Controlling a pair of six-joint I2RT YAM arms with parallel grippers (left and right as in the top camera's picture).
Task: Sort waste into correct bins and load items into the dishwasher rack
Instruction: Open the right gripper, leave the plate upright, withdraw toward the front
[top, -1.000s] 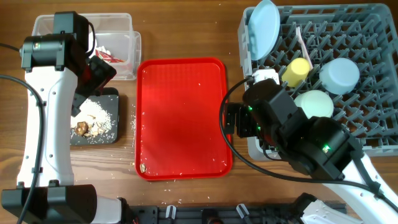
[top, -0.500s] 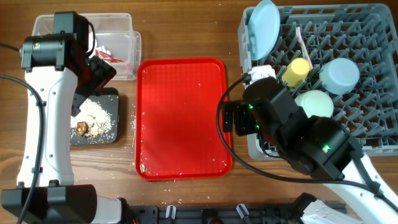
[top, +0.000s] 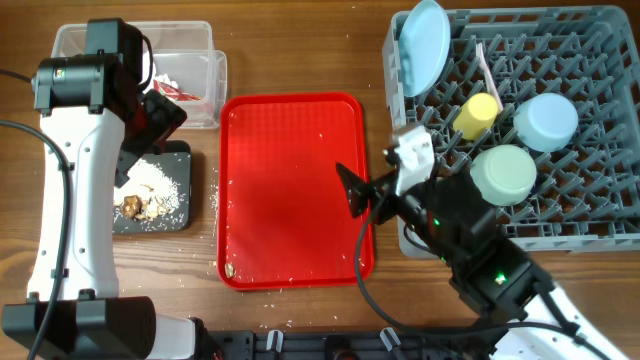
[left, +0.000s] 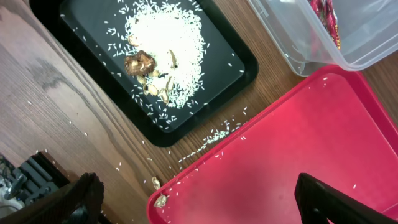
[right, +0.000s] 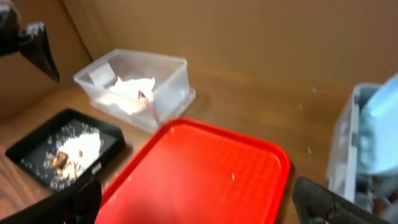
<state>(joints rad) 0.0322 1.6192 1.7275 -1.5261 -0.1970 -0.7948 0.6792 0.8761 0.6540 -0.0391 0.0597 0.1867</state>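
Left arm hides part of the clear tub and black tray.

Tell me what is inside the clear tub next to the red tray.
A crumpled white napkin with a small red wrapper lies in the clear tub. From overhead the left arm covers part of the tub's floor. The blurred right wrist view shows nothing else.

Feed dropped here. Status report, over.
Left tool, right tool open, empty. Rack loaded: cup, bowl, plate, saucer. Napkin in clear tub, rice in black tray. Red tray: crumbs only.

Yellow cup, green bowl in grey rack
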